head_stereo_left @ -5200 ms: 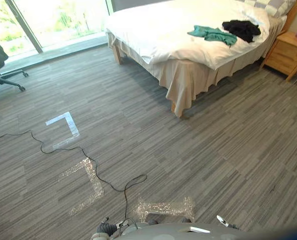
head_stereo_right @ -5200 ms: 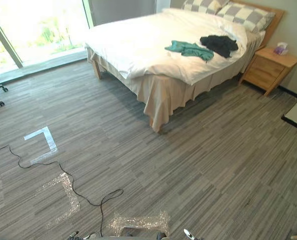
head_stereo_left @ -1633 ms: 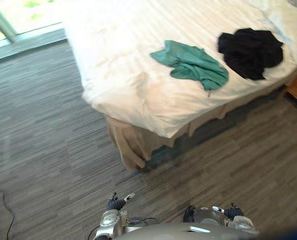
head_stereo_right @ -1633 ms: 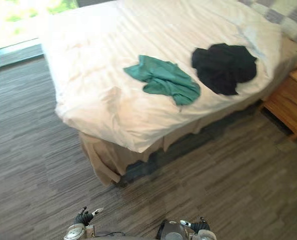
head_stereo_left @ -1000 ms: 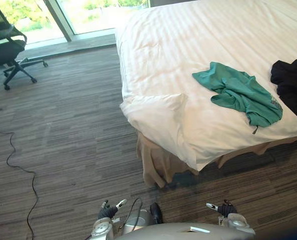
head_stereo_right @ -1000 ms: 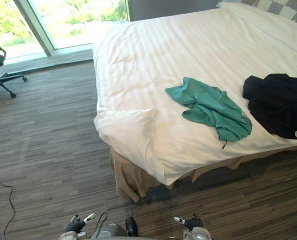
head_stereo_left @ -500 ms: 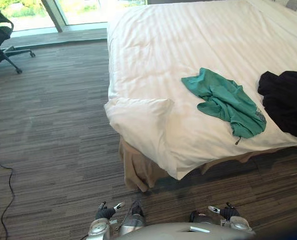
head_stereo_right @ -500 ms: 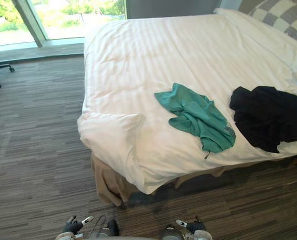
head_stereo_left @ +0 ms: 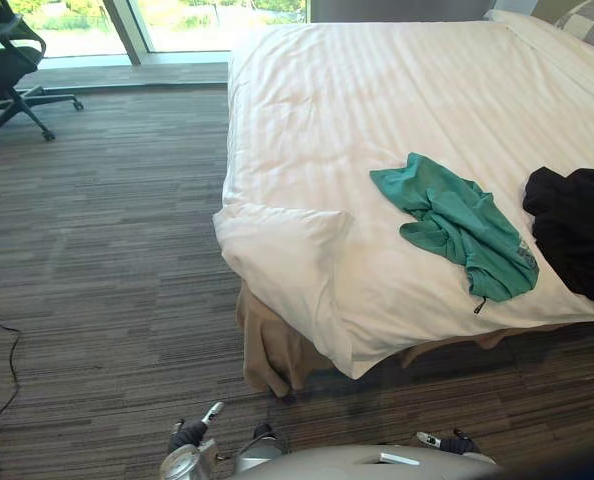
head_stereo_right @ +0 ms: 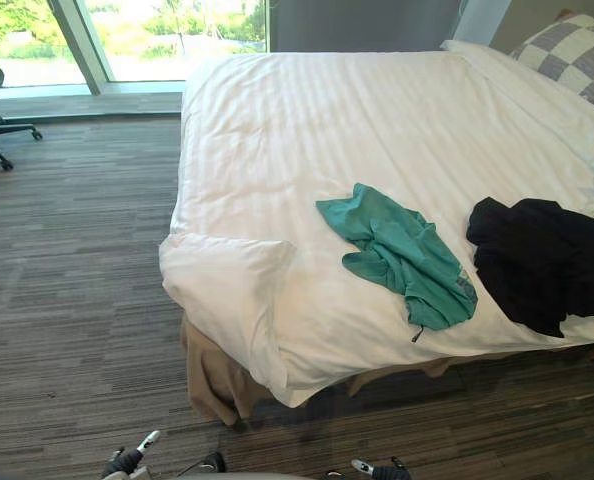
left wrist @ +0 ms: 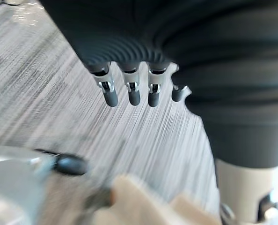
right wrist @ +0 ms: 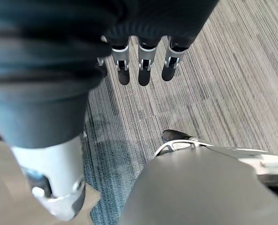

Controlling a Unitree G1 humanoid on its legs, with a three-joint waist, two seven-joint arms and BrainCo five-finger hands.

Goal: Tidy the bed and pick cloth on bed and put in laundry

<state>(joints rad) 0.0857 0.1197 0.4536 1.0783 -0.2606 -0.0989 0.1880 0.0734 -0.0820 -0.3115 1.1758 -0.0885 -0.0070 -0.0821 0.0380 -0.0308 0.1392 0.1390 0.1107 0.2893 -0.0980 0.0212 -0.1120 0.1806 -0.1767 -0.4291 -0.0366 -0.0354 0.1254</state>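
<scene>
Item 1: crumpled teal-green cloth (head_stereo_left: 457,225). It is lying loose on the white striped duvet (head_stereo_right: 307,110) of the bed, close to the bed's near long edge, with one end trailing almost to that edge. Neither hand is touching it.

Item 2: bunched black cloth (head_stereo_right: 542,260). It is lying on the same duvet just beside the teal one, on the side toward the head of the bed, and a narrow strip of white is showing between them. It is also sitting close to the near edge.

Item 3: the duvet's near foot corner (head_stereo_left: 277,225). It is lying turned back on itself in a thick fold, and a beige bed skirt (head_stereo_left: 267,345) is hanging below it down to the floor.

Item 4: grey-and-white checked pillow (head_stereo_right: 577,50). It is resting at the head end, at the far corner.

Item 5: left hand (left wrist: 134,89). It is hanging over the grey striped carpet (head_stereo_left: 107,250), short of the bed, with fingers straight and loose and nothing in them.

Item 6: right hand (right wrist: 143,70). It is likewise hanging above the carpet, fingers relaxed and empty.

Item 7: black wheeled office chair (head_stereo_left: 7,60). It is standing on the carpet by the window (head_stereo_right: 167,25), well apart from the bed.
</scene>
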